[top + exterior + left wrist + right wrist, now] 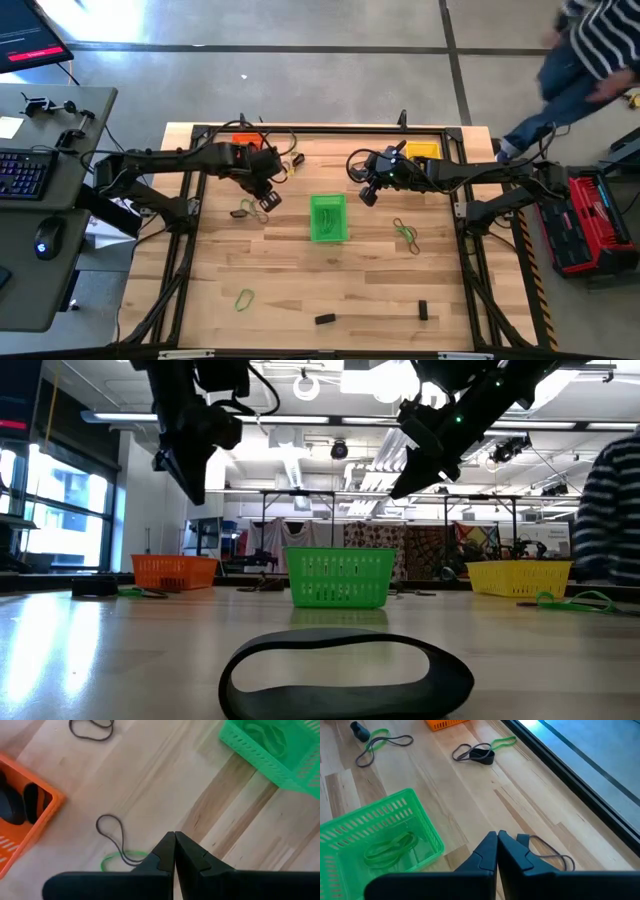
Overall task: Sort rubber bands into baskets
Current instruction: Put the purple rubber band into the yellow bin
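Above the table [300, 280], 2 closed, empty grippers.

The green basket [328, 218] is sitting mid-tabletop [300, 280], blocking the centre. Left of it, the left claw [268, 198] is hanging above loose bands [245, 209], crowding that lane. Right of it, the right claw [367, 195] is hovering, with a green band [406, 233] lying beyond. In front of the basket, bare wood is lying open, broken only by scattered small pieces.
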Action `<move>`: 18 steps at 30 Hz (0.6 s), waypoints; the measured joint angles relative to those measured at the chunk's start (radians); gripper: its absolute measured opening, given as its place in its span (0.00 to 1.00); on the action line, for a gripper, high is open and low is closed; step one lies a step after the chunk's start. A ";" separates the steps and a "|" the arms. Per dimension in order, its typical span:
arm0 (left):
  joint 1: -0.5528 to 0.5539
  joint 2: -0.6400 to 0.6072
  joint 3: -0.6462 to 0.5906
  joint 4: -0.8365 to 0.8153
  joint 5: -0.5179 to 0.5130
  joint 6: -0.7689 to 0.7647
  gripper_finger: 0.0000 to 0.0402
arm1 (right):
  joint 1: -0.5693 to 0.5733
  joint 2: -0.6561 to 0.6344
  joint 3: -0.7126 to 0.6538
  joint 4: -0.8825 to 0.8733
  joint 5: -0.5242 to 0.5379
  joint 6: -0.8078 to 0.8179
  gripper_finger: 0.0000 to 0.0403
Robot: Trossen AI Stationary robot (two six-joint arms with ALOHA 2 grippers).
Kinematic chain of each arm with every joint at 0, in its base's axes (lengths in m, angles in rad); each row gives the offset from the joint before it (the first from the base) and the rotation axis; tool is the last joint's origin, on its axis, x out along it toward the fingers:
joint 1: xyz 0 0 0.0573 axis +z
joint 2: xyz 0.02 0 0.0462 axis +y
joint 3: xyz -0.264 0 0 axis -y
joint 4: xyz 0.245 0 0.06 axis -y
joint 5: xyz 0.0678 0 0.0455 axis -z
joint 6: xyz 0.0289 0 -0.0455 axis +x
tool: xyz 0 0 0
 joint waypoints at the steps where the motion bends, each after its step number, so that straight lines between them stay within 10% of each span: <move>1: -0.002 0.000 0.000 0.000 0.000 0.000 0.00 | 0.000 0.000 0.000 0.000 0.000 0.000 0.00; 18: -0.008 0.163 0.000 -0.055 -0.059 0.025 0.23 | 0.000 0.000 0.000 0.008 0.000 0.010 0.00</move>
